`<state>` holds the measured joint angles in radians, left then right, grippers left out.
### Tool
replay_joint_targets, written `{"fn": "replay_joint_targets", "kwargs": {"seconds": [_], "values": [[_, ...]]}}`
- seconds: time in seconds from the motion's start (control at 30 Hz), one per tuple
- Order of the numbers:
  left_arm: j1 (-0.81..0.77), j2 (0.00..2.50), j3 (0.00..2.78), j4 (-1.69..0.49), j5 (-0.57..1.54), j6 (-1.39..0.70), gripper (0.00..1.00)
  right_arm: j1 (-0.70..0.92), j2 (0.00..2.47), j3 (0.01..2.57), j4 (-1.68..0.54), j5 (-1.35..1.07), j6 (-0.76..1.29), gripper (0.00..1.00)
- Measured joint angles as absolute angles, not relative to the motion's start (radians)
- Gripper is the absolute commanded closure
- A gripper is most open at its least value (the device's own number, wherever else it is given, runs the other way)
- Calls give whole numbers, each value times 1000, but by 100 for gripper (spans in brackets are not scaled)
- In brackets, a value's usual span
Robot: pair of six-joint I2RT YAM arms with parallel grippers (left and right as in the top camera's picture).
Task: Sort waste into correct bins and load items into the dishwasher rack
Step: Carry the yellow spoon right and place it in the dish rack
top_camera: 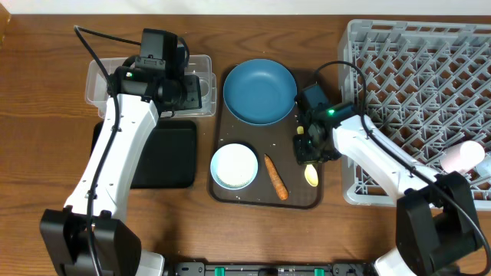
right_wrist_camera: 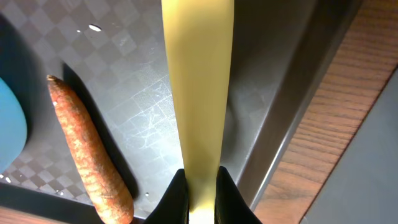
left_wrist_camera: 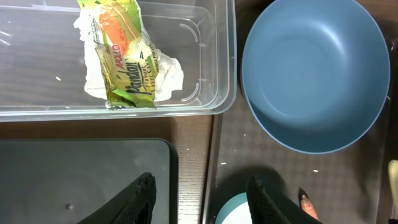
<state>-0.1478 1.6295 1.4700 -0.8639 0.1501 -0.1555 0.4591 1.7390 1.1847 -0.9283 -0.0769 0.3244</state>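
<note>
My right gripper (top_camera: 309, 149) (right_wrist_camera: 202, 186) is shut on the handle of the pale yellow spoon (right_wrist_camera: 198, 81), whose bowl (top_camera: 311, 175) is just above the dark brown tray (top_camera: 303, 201). The orange carrot piece (top_camera: 275, 177) (right_wrist_camera: 87, 152) lies just left of it. The blue plate (top_camera: 259, 90) (left_wrist_camera: 314, 71) and the white-inside bowl (top_camera: 234, 165) sit on the same tray. My left gripper (left_wrist_camera: 200, 196) is open and empty above the gap between the black tray (top_camera: 165, 157) (left_wrist_camera: 81, 180) and the brown tray. The clear tub (top_camera: 201, 107) (left_wrist_camera: 214, 74) holds the wrapper (left_wrist_camera: 124, 56) and white tissue (left_wrist_camera: 168, 78).
The grey dishwasher rack (top_camera: 414, 84) fills the right side; a pink-inside cup (top_camera: 462, 157) lies in it. Small white rice grains dot the brown tray. The right arm's cable loops over the rack's left edge.
</note>
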Motion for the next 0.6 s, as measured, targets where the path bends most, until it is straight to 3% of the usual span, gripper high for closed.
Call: {"fn": "replay_joint_targets", "kwargs": {"seconds": [0.3,0.6], "values": [[-148,1629,1470,-864,150,-155,50,440,1725,1203,-968,-80,283,99],[-148,1629,1470,-864,150,-155,50,309,1717,1381,-1088,-81,203,99]]}}
